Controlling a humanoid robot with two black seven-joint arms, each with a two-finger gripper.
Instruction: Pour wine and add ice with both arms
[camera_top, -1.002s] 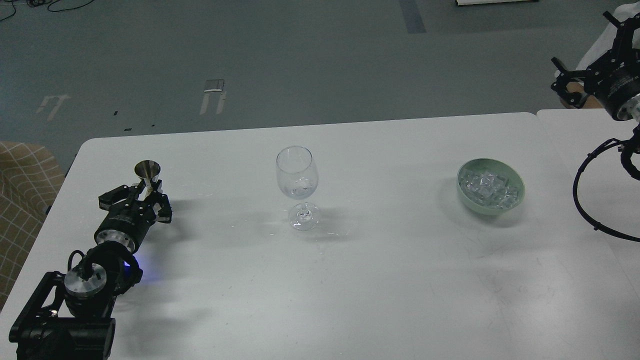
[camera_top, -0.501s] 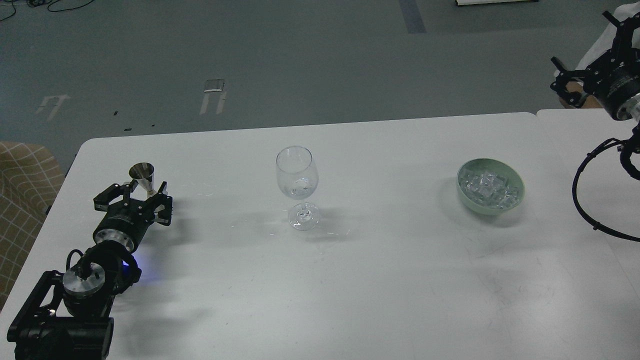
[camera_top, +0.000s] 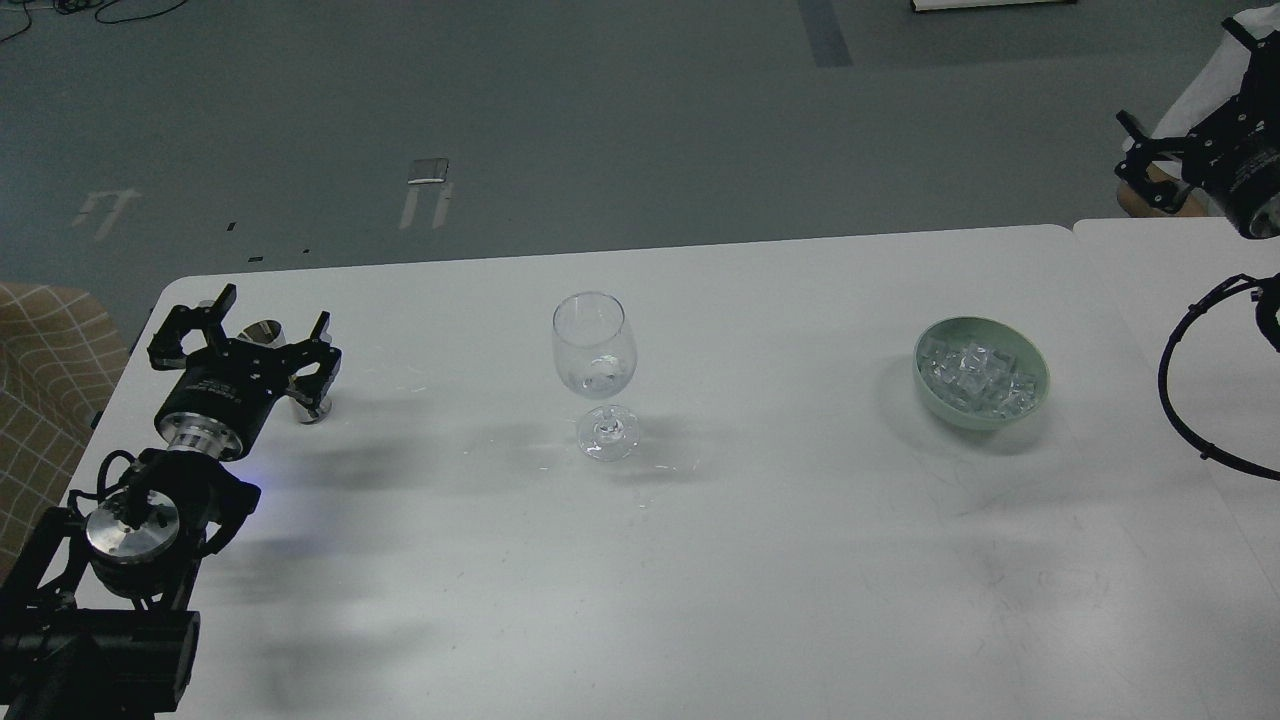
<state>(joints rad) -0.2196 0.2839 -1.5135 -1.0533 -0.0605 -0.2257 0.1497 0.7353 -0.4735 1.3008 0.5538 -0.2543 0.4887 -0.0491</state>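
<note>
An empty-looking clear wine glass (camera_top: 594, 352) stands upright at the table's middle. A pale green bowl (camera_top: 1035, 398) at the right holds a heap of clear ice cubes (camera_top: 975, 372). A small metal jigger (camera_top: 262, 329) stands at the table's left, mostly hidden behind my left gripper (camera_top: 272, 312). That gripper is open, with its prongs spread on either side of the jigger. My right gripper (camera_top: 1180, 90) is raised at the top right, off the table and beyond the bowl, with its prongs spread and nothing between them.
The white table (camera_top: 700, 560) has a rounded far edge, and a second white table (camera_top: 1160, 300) joins it on the right. A checked cushion (camera_top: 40, 350) lies off the left edge. A looped black cable (camera_top: 1175, 400) hangs near the right edge.
My left gripper has opened off the jigger and drawn back up and to the left. The jigger now stands lower on the table. My right gripper has shifted slightly right.
</note>
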